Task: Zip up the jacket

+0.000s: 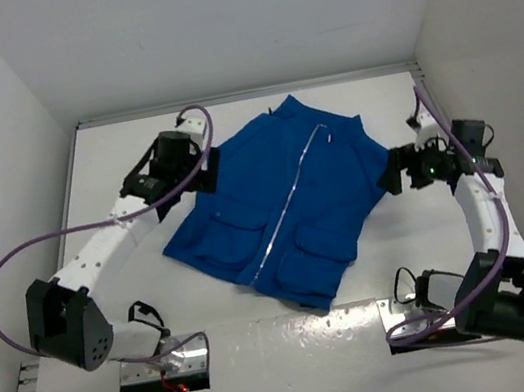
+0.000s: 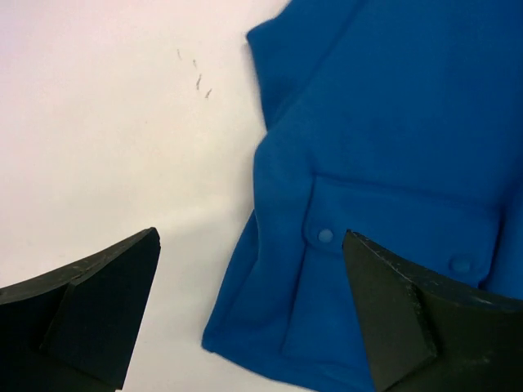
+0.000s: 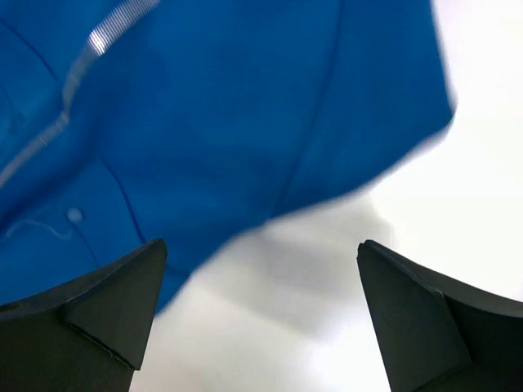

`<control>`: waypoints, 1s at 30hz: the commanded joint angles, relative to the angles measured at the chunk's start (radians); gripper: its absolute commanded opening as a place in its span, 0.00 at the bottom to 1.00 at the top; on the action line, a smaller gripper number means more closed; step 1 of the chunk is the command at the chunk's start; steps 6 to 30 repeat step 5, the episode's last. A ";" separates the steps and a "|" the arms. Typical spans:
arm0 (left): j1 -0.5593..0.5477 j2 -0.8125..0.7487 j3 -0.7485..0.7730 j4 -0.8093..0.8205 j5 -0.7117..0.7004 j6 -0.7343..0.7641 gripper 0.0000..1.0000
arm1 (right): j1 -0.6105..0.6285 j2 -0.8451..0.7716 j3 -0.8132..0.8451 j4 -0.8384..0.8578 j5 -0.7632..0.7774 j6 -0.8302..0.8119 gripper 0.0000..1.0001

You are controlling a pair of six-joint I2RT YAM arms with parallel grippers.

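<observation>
The left gripper hung apart and empty at 10 o'clock of the jacket. It lay flat at the centre of the table, with its zipper seemingly closed. Any last pull would need the hem pinned. The right gripper gaped empty at 3 o'clock. One jacket, two pockets, two grippers.
</observation>
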 commanded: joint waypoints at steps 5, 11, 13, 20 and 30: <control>0.166 0.075 0.050 -0.007 0.108 -0.148 1.00 | -0.136 -0.119 -0.163 -0.021 -0.016 -0.063 0.99; 0.166 0.075 0.050 -0.007 0.108 -0.148 1.00 | -0.136 -0.119 -0.163 -0.021 -0.016 -0.063 0.99; 0.166 0.075 0.050 -0.007 0.108 -0.148 1.00 | -0.136 -0.119 -0.163 -0.021 -0.016 -0.063 0.99; 0.166 0.075 0.050 -0.007 0.108 -0.148 1.00 | -0.136 -0.119 -0.163 -0.021 -0.016 -0.063 0.99; 0.166 0.075 0.050 -0.007 0.108 -0.148 1.00 | -0.136 -0.119 -0.163 -0.021 -0.016 -0.063 0.99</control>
